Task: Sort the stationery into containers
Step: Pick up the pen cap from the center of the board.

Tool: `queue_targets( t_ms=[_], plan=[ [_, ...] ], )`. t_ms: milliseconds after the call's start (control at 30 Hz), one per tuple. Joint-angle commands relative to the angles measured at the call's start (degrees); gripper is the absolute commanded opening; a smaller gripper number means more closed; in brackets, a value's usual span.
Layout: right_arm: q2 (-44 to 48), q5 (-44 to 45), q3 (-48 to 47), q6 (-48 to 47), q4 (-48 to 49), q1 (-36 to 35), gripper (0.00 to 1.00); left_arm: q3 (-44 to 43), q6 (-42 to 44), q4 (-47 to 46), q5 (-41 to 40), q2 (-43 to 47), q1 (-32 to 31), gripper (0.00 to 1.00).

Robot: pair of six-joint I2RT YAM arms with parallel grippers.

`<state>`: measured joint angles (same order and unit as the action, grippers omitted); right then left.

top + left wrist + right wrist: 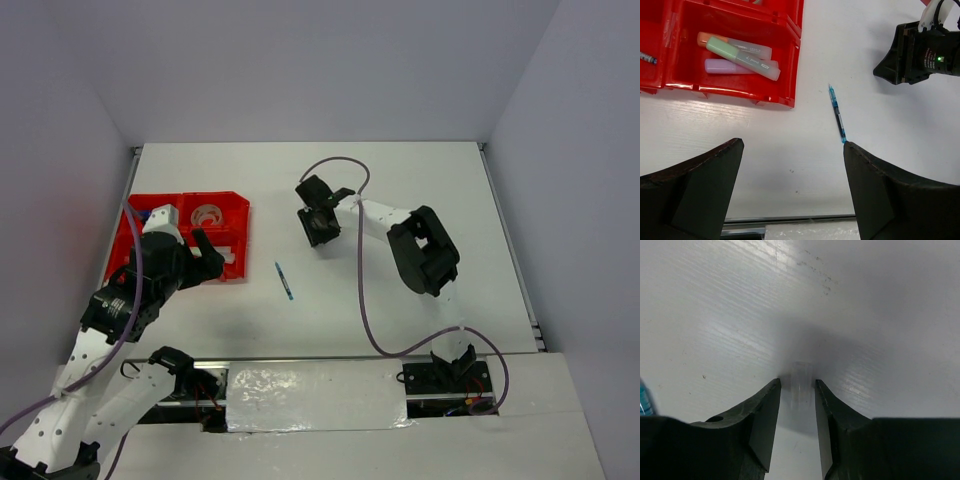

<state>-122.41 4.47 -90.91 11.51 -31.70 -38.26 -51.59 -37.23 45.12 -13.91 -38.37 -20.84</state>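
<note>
The right tool (797, 383) is closing to pinch a small pale thing (801, 376) by its very tips, so it may slip. The left tool (792, 145) is wide apart. The blue pen (836, 112) lies on the worktop (775, 170), right of the red tray (730, 92).

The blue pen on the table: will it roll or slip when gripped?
The blue pen looks thin and round, so a sideways push would probably roll it. It lies flat on the table, so a grasp likely must come low. Its straight, slim barrel suggests it is stiff and light.
</note>
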Motion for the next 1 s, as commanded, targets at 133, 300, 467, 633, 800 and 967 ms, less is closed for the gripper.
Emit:
queue_targets(
  t_ms=[133, 300, 467, 633, 800, 967],
  plan=[
    [-3.0, -2.4, -1.1, 0.0, -0.6, 0.6, 0.35, -0.3, 2.1, -0.9, 1.7, 0.0, -0.3, 0.94],
    [-3.4, -3.9, -1.2, -0.4, -0.6, 0.6, 0.14, 0.4, 2.2, -1.5, 3.1, -3.5, -0.9, 0.94],
    [1.4, -12.2, 4.6, 1.1, 4.3, 1.1, 0.0, 1.8, 0.8, -4.3, 5.6, -7.0, -3.0, 0.93],
    [16.3, -12.0, 15.6, 4.7, 11.0, 2.0, 0.0, 1.1, -5.4, -6.1, -0.4, -15.6, -15.6, 0.95],
    [32.9, -6.8, 24.5, 6.9, 12.7, 3.5, 0.0, -2.4, -9.7, -8.6, -5.9, -27.2, -25.5, 0.96],
    [47.0, -1.8, 33.1, 7.9, 10.7, 3.9, 0.0, -5.1, -15.1, -10.3, -10.6, -37.0, -26.7, 0.91]
  ],
)
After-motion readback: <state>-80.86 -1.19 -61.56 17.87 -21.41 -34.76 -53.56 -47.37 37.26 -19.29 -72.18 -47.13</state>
